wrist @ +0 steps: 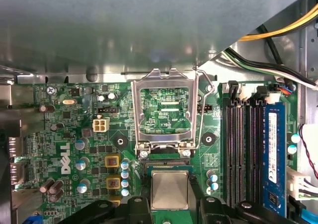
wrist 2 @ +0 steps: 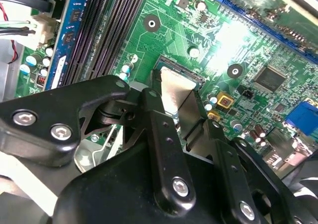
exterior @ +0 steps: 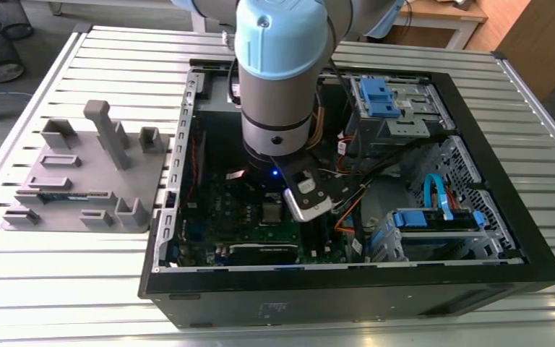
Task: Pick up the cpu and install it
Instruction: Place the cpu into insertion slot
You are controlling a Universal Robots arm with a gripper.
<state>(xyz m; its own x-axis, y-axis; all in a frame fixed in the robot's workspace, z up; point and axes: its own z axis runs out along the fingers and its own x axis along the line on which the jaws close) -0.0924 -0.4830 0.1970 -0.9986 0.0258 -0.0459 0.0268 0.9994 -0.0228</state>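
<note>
Exterior view: the arm (exterior: 277, 87) stands inside the open computer case (exterior: 509, 275), directly above the socket (exterior: 272, 212); the grey block tray (exterior: 84, 188) lies outside the case, well apart from the socket. Second wrist view: the gripper (wrist 2: 179, 110) sets its black fingers (wrist 2: 161, 134) narrowly apart against opposite edges of the cpu (wrist 2: 175, 87), apparently clamping it over the socket. First wrist view: the cpu is held level just above the socket; the hinged metal frame (wrist: 161, 112) stands open just beside the socket.
</note>
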